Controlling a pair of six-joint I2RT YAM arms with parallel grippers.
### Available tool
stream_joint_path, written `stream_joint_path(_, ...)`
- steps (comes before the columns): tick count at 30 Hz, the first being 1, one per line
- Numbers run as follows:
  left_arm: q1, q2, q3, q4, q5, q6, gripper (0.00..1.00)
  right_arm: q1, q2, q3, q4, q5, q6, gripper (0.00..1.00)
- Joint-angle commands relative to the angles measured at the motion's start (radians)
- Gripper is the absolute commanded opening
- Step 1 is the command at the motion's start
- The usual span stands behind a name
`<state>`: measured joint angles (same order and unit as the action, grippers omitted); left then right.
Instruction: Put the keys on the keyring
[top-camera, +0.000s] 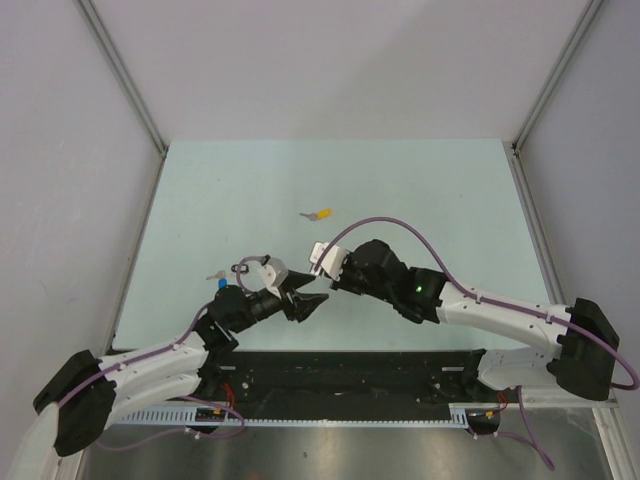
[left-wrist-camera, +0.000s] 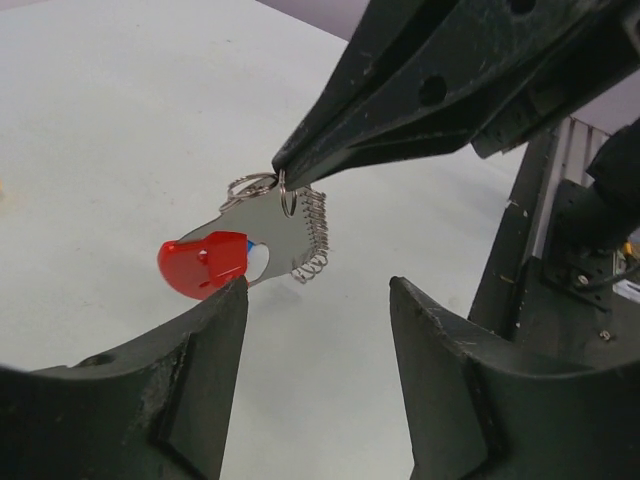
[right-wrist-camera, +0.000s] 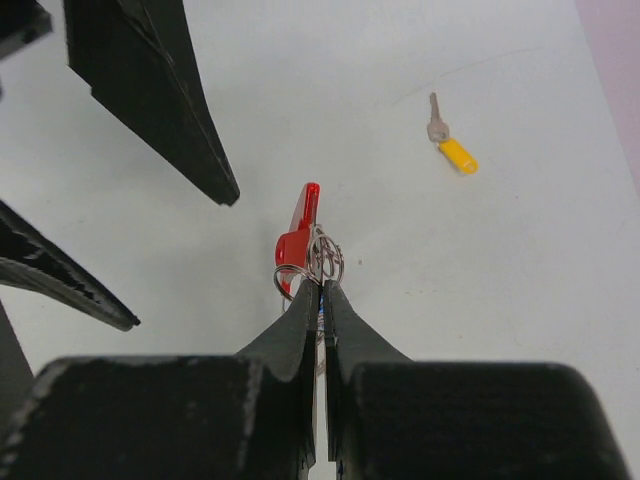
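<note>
**Grippers meeting at mid-frame; wrist and overhead views.** The right gripper (right-wrist-camera: 320, 288) is clenched on a silvery ring of the keyring (left-wrist-camera: 268, 232), near the centre of the left-wrist view. The red tag (left-wrist-camera: 200, 266) hangs at lower left of that view, just above one finger tip; whether they touch cannot be told. A blue sliver (left-wrist-camera: 248, 243) shows behind the tag, mostly hidden and not identifiable. The left gripper (left-wrist-camera: 318, 290) stands released, its jaws wide apart with nothing between them, and both fingers are cut off by the lower frame edge. The yellow key (right-wrist-camera: 452, 150) lies alone on the table (right-wrist-camera: 500, 300), at upper right of the right-wrist view. In the overhead view the keyring is too small to make out among the fingers.
</note>
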<state>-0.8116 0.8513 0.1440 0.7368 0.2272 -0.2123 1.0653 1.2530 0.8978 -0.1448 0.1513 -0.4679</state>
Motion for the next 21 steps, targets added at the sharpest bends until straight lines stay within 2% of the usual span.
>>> stream_joint_path(1, -0.003, 0.015, 0.052, 0.062, 0.115, 0.123, 0.6, 0.015, -0.069, 0.001, 0.037, -0.053, -0.018, 0.0)
stream_joint_path(8, -0.008, 0.028, 0.058, 0.096, 0.165, 0.139, 0.44, 0.041, -0.107, -0.025, 0.048, -0.045, -0.035, 0.01)
stream_joint_path(15, -0.035, 0.054, 0.074, 0.111, 0.189, 0.155, 0.4, 0.068, -0.11, -0.033, 0.051, -0.019, -0.043, 0.01)
stream_joint_path(21, -0.041, 0.035, 0.049, 0.136, 0.107, 0.191, 0.4, 0.091, -0.127, -0.036, 0.056, -0.009, -0.049, 0.01)
